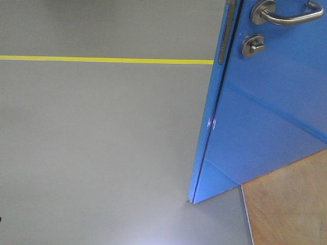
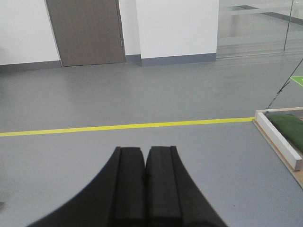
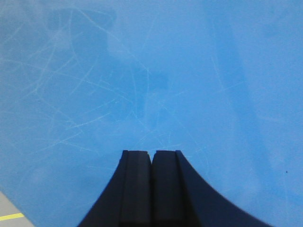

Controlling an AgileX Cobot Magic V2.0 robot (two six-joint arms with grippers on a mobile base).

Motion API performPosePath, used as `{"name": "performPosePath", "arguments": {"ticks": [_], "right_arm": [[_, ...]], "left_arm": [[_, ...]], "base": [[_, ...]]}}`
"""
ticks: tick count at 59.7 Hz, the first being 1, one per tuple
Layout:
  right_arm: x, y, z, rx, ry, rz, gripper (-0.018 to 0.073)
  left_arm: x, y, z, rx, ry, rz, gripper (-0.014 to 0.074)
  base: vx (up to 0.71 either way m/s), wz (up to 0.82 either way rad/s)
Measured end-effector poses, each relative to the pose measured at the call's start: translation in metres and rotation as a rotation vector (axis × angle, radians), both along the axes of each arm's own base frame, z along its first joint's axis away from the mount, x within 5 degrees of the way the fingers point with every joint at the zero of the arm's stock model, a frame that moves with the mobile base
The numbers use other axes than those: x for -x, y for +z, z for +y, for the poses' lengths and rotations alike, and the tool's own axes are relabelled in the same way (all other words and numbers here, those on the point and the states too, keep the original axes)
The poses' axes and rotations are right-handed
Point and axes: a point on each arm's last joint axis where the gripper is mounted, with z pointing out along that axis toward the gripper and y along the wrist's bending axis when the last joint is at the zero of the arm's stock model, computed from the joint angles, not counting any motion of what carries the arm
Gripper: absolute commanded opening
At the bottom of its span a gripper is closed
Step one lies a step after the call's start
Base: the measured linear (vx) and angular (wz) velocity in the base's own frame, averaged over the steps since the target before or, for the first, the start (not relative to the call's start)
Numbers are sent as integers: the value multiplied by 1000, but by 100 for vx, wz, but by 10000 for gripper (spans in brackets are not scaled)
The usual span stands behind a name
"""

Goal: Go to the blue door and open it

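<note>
My right claw (image 3: 151, 153) is closed, pads pressed together with nothing between them. The blue door (image 3: 142, 71) fills nearly everything beyond its tips. I cannot tell whether the tips touch the scratched panel.

My left claw (image 2: 145, 155) is closed too and holds nothing. It points out over the grey floor (image 2: 71, 94), which lies open as far as a yellow line (image 2: 128, 126) and beyond. Farther off stand a white wall (image 2: 177, 26) and a grey door (image 2: 87, 30). On the right, a low frame (image 2: 279, 137) juts into that floor.

From the front, the blue door's free edge slants down to one corner at the floor. The edge plate (image 1: 223, 41) sits high on that edge. The lever handle (image 1: 286, 15) and thumb-turn lock (image 1: 253, 46) are just inside it. Left of the edge the floor is wide open. Right of it, a wooden board (image 1: 291, 204) lies below the panel.
</note>
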Motion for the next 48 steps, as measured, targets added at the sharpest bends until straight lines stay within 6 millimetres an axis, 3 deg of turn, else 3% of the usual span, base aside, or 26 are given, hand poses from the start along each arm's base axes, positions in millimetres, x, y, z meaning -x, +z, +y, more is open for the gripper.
{"name": "performPosePath", "arguments": {"ticks": [48], "right_arm": [[1,1,0,0,-1,-5,-8]], "left_arm": [[0,0,0,0,0,0,70]], "base": [[0,0]]}}
